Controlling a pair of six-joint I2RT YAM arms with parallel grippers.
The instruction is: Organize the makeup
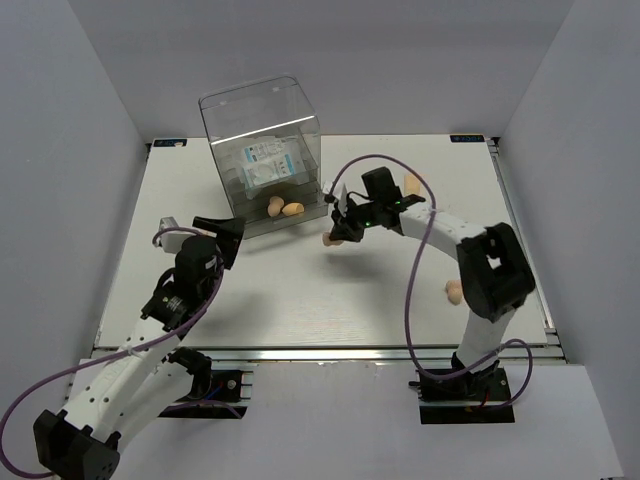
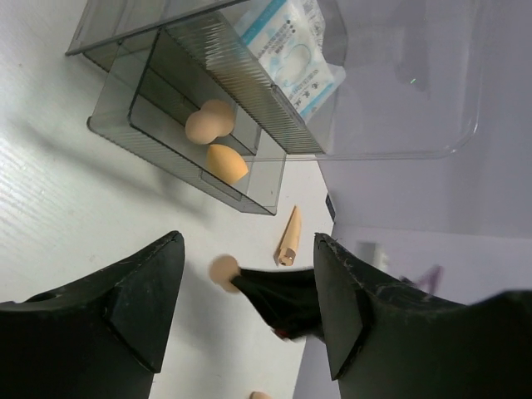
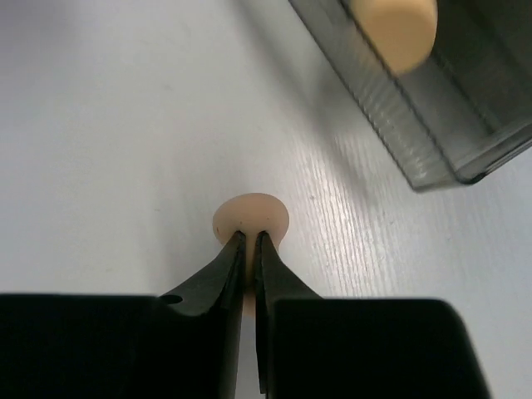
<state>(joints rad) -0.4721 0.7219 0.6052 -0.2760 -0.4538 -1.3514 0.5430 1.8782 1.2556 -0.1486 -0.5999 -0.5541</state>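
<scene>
My right gripper (image 3: pixel 250 237) is shut on a peach egg-shaped sponge (image 3: pixel 251 214), squeezing it thin just above the table; from the top it shows as the gripper (image 1: pixel 339 228) with the sponge (image 1: pixel 331 239) in front of the drawer box. The clear drawer box (image 1: pixel 262 120) has its lower drawer (image 2: pixel 166 125) pulled out, with two sponges (image 2: pixel 209 122) (image 2: pixel 226 164) in it and white-and-blue packets (image 2: pixel 291 50) in the level above. My left gripper (image 1: pixel 228 232) stands open and empty left of the drawer.
Two more sponges lie on the table, one (image 1: pixel 412 184) at the back right and one (image 1: pixel 453 292) beside the right arm's base. Grey walls close in the white table (image 1: pixel 300 310) on three sides.
</scene>
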